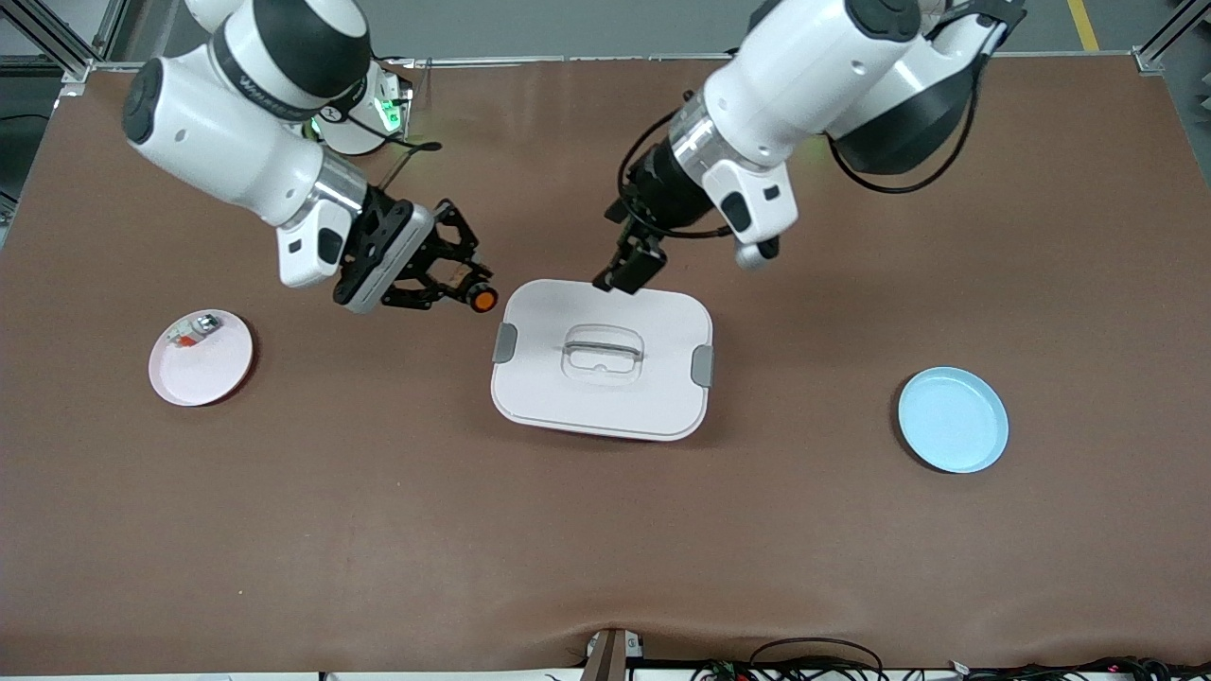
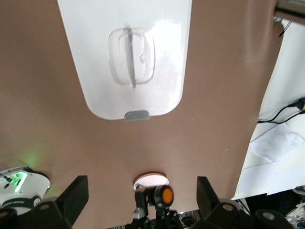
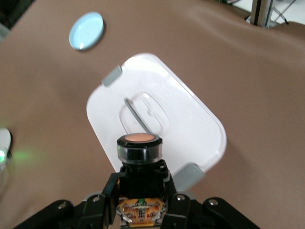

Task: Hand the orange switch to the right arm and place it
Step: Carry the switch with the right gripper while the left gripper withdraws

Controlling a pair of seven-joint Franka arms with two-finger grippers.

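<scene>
gripping orange switch (image 1: pixel 481 299): right pincer (image 1: pixel 458 280) over table; left pincer (image 1: pixel 626 268) apart over box lid (image 1: pixel 602 388).

**Readable markings**

Very little can be read. The right arm (image 1: pixel 236 113) carries a line of small white lettering on the black joint band above its wrist, too small to make out. In the left wrist view, a white arm base (image 2: pixel 19 186) bears tiny dark print (possibly "FRANKA", not certain). Nothing else shows text.
</scene>
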